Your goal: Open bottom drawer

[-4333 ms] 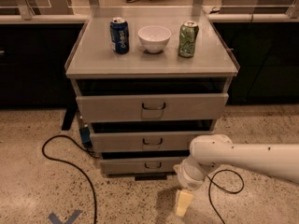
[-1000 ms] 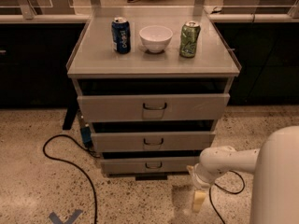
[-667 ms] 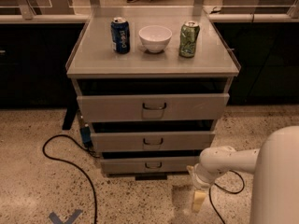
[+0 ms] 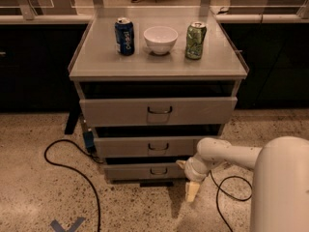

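The bottom drawer (image 4: 140,171) is the shallow grey front lowest in the grey cabinet (image 4: 96,64), with a small dark loop handle (image 4: 158,170) at its centre. A dark gap shows above its front. My gripper (image 4: 191,188) hangs low over the floor at the drawer's right end, to the right of the handle and apart from it. My white arm (image 4: 231,156) comes in from the lower right. The mid-sized drawer (image 4: 125,147) and the tallest drawer (image 4: 116,111) sit above.
A blue can (image 4: 124,36), a white bowl (image 4: 161,39) and a green can (image 4: 195,40) stand on the cabinet top. Black cables lie on the speckled floor at the left (image 4: 72,170) and right (image 4: 231,197). Blue tape (image 4: 67,224) marks the floor. Dark counters stand behind.
My gripper has moved down, closer to the right end of the bottom drawer. The drawers and the things on the cabinet top have not moved.
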Robot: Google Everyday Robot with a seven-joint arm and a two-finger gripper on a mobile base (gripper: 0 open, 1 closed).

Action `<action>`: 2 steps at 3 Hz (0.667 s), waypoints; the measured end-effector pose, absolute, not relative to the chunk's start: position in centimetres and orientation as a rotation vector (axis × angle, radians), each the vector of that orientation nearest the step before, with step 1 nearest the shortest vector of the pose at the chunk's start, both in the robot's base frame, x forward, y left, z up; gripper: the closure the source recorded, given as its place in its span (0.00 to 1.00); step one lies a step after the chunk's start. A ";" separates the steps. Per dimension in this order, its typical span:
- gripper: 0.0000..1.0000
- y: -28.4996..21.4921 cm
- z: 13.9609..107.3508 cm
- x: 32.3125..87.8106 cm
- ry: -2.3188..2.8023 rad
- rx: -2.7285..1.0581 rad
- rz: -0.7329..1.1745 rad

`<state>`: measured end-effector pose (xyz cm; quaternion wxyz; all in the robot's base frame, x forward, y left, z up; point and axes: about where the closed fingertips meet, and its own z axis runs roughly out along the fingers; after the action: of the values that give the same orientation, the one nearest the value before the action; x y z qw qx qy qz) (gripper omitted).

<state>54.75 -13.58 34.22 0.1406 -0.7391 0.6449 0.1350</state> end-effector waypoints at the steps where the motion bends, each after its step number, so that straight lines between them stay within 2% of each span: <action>1: 0.00 -10.0 35.3 59.0 1.654 -2.170 0.397; 2: 0.00 -8.0 36.0 61.3 1.535 -2.185 0.400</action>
<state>61.27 -8.04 35.96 0.2189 -0.7897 0.5546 0.1445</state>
